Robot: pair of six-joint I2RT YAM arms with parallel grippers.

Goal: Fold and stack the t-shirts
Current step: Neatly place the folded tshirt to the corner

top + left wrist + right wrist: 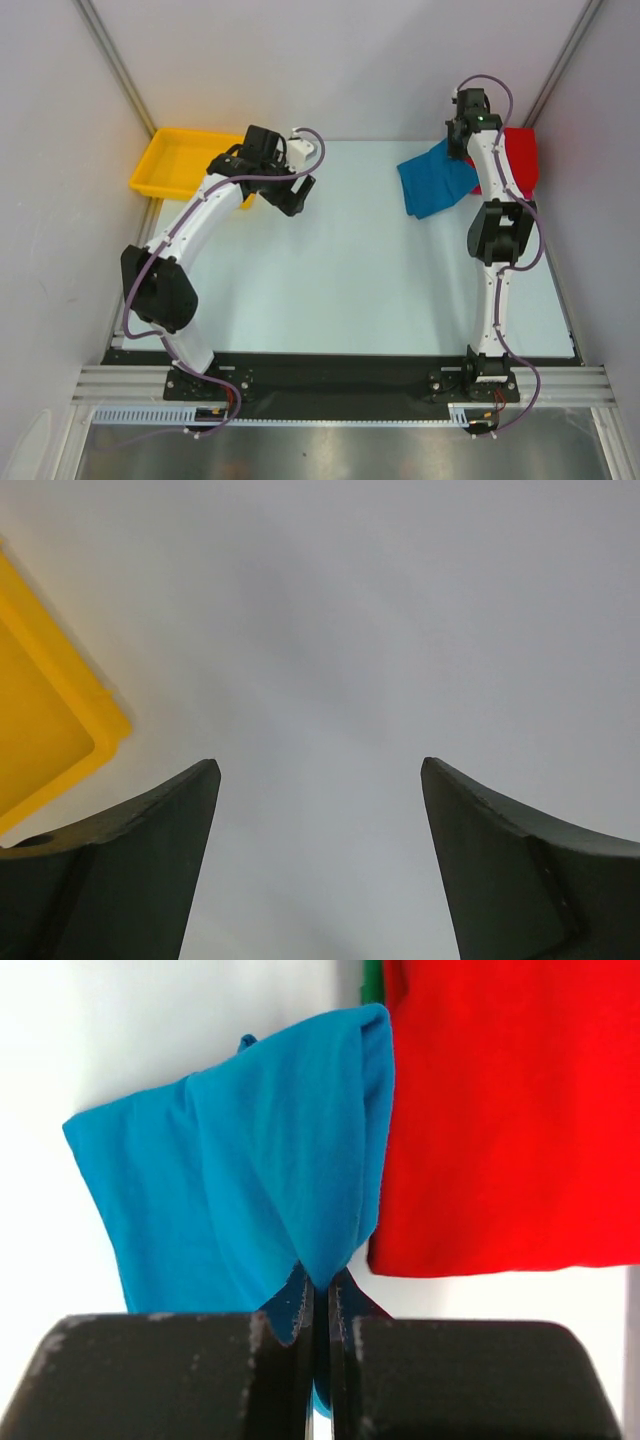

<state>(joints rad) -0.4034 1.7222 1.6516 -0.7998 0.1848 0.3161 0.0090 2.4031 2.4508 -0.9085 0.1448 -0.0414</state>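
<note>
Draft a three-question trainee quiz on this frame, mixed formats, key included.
1. Fill in: the tray is ____ in colour.
2. True or false: the left end effector holds a shirt.
3. The right end effector is shut on: A the tray, B the blue t-shirt, C nothing.
Key: 1 yellow; 2 false, it is open and empty; 3 B.

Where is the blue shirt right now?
In the top view, the bright blue cloth t-shirt lies at the far right of the table, pinched by the right claw, beside the red cloth t-shirt.
</note>
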